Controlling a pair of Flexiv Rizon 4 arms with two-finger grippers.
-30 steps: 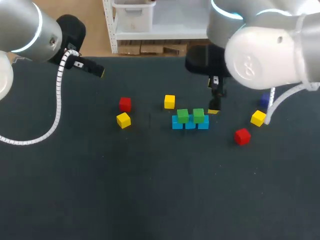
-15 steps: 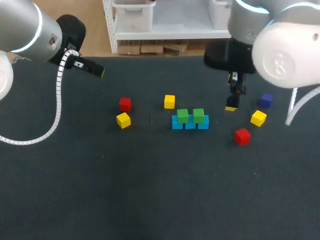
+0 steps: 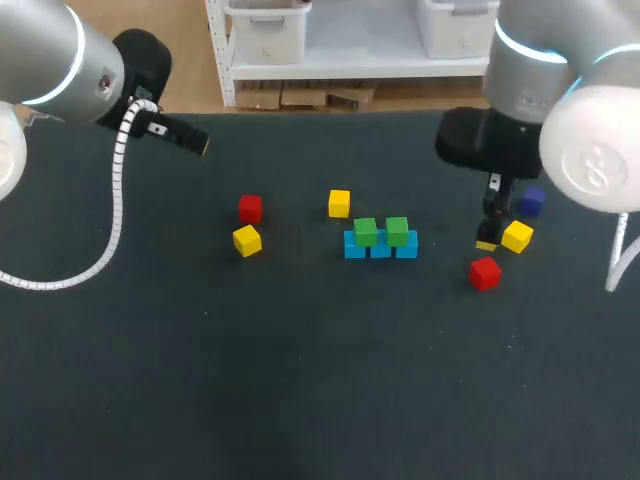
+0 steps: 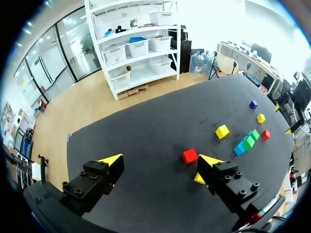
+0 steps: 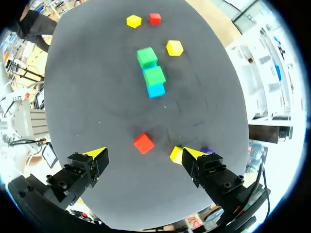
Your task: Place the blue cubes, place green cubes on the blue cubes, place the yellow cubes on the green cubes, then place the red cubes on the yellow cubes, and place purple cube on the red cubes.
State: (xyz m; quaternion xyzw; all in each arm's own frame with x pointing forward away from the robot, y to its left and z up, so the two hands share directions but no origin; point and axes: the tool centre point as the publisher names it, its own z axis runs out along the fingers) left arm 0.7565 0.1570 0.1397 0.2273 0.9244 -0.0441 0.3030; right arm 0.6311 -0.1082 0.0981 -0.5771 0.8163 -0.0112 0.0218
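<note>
Blue cubes (image 3: 380, 246) lie in a row mid-table with two green cubes (image 3: 381, 232) on top of them. Loose yellow cubes sit at the back (image 3: 339, 203), left (image 3: 246, 240) and right (image 3: 517, 236). One red cube (image 3: 250, 208) lies left, another (image 3: 485, 272) right. The purple cube (image 3: 532, 201) is at the far right. My right gripper (image 3: 488, 240) hangs open above the right-hand cubes. In its wrist view (image 5: 143, 155) the red cube (image 5: 144, 143) lies below, between its fingers, and a yellow cube (image 5: 176, 154) beside one finger. My left gripper (image 3: 195, 142) (image 4: 160, 160) is open, high at the back left.
The dark table (image 3: 300, 380) has bare room across its front half. In the left wrist view the left red cube (image 4: 190, 156) lies far below the gripper, and a yellow cube (image 4: 198, 178) is partly hidden by one finger.
My right arm has swung rightward and toward the front, from just right of the stack to above the right-hand red and yellow cubes. The left arm and all cubes stayed put.
</note>
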